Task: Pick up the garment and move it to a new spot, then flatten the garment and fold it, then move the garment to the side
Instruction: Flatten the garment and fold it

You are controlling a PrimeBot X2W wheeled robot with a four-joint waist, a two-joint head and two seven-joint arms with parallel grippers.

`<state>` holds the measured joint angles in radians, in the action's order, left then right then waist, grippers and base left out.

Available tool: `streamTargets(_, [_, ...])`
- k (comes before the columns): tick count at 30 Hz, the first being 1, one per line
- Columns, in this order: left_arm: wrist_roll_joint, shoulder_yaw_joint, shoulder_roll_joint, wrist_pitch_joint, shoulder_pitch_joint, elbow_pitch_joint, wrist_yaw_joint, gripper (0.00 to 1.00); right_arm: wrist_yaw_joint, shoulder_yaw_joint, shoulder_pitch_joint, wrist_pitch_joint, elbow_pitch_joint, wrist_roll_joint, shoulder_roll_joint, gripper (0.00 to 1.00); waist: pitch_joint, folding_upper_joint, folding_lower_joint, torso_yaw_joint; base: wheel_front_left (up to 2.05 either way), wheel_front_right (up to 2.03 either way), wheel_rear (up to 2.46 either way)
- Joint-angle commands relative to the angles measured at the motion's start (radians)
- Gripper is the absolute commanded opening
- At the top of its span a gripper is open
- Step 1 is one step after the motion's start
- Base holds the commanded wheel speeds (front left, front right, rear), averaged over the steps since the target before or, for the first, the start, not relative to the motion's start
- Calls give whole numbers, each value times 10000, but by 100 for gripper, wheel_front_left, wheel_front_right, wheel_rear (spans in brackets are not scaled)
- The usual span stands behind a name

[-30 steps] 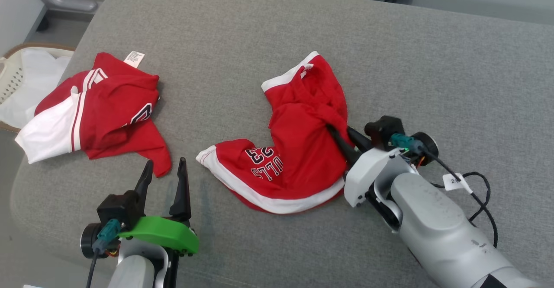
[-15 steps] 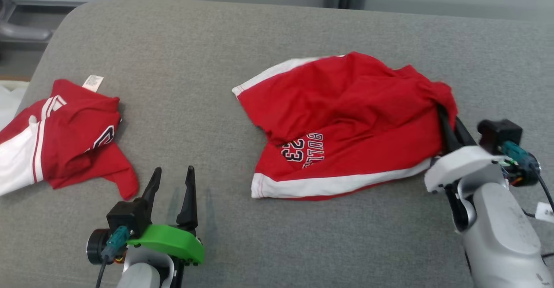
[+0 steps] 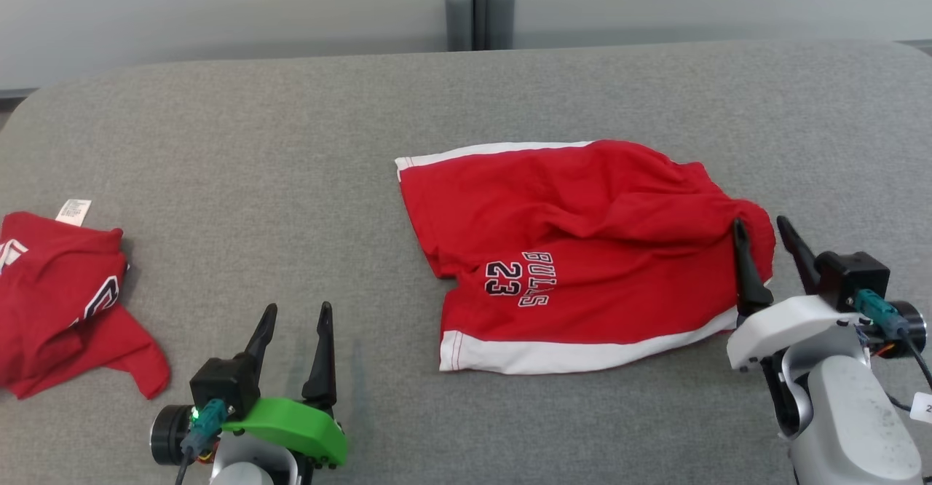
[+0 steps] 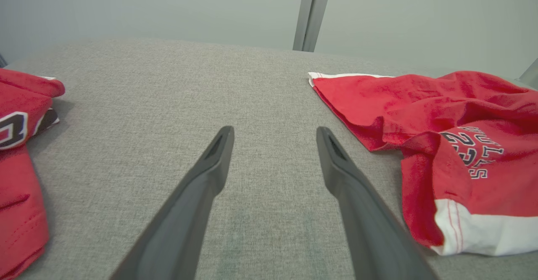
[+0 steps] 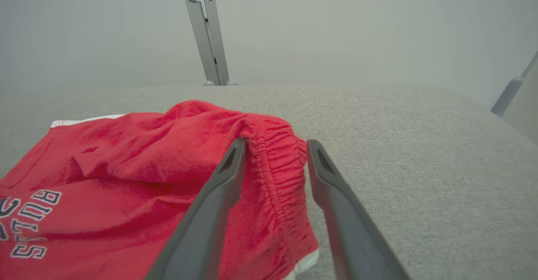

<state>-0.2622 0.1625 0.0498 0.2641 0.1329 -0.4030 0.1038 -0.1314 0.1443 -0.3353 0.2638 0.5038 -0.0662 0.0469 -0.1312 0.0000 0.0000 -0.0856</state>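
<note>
right hand (image 3: 759, 221) wide astride waistband edge of garment (image 3: 582, 208) | left hand (image 3: 298, 306) wide over grey cushion (image 3: 218, 164)

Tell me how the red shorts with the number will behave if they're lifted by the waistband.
The shorts will likely hang limp and bunch, since the cloth lies in soft wrinkles. They look light: thin fabric lying nearly flat. The gathered waistband by the open right gripper probably offers a thicker, grippier hold.

The scene is lit softly and evenly from overhead. A faint shadow is cast on the grey cushion (image 3: 218, 143) just right of the left gripper (image 3: 298, 308). Beyond that gripper, the cushion's far edge is bowed by lens distortion.
</note>
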Motion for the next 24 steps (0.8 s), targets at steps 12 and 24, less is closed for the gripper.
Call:
streamTargets(12, [224,-87,27,5,-592,171,-85,100,12,-769,1324,9,-1907,-133,66,100,624,0,0,490,0,0,0])
streamTargets(24, [747,-47,27,5,-1701,554,-85,100,14,-945,2728,9,-1611,-232,61,100,1099,0,0,775,0,0,0])
